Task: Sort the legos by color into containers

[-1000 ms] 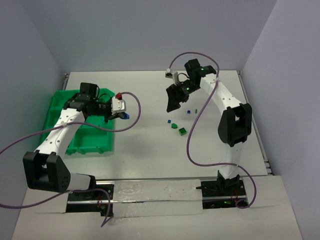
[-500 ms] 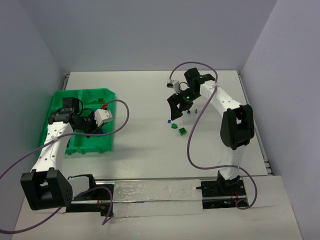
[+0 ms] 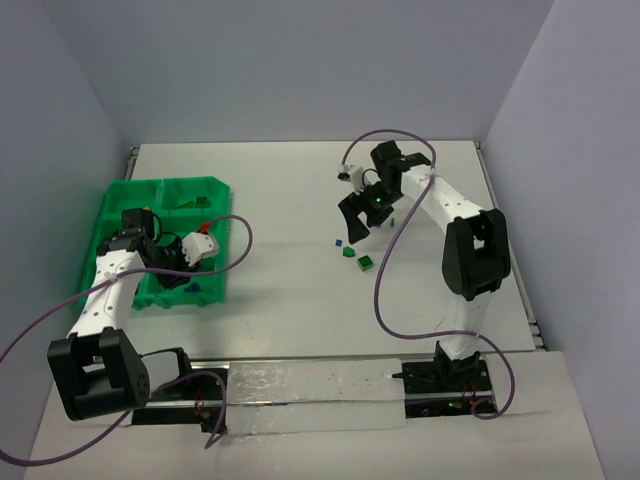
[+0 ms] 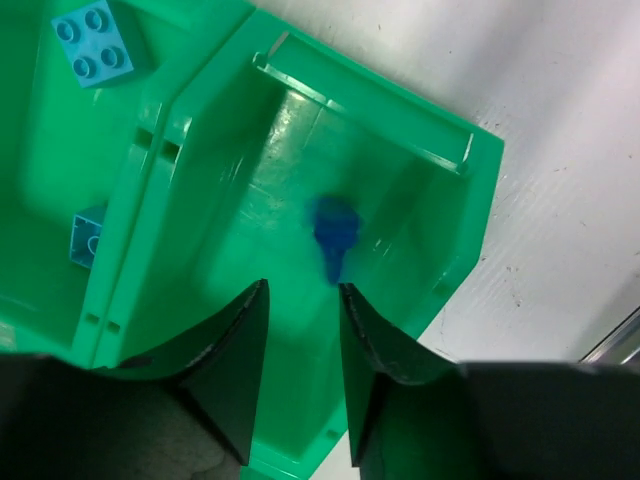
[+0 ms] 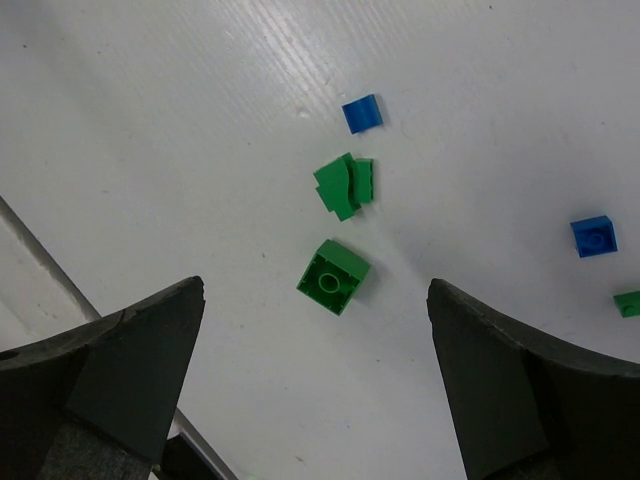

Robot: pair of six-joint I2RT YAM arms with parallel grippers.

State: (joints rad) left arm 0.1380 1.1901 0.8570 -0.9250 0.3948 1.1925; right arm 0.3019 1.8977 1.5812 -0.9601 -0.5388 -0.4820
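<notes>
Pulling left gripper (image 4: pixel 303 288) back over near-right bin (image 4: pixel 255 190) of tray (image 4: pixel 487 190), jaws parting slightly, dropping blue brick (image 4: pixel 333 232); holding right gripper (image 5: pixel 315 288) spread wide over green brick (image 5: pixel 333 276), likely next pick.

White table (image 3: pixel 290 200), green tray (image 3: pixel 170 185), loose legos (image 5: pixel 333 277)

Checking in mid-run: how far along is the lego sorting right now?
Done: two light blue bricks lie in one bin of the green tray, a blurred dark blue piece in the next. In hand: nothing; left gripper and right gripper both have jaws open and empty. Left: two blue pieces and several green pieces on the table.
</notes>
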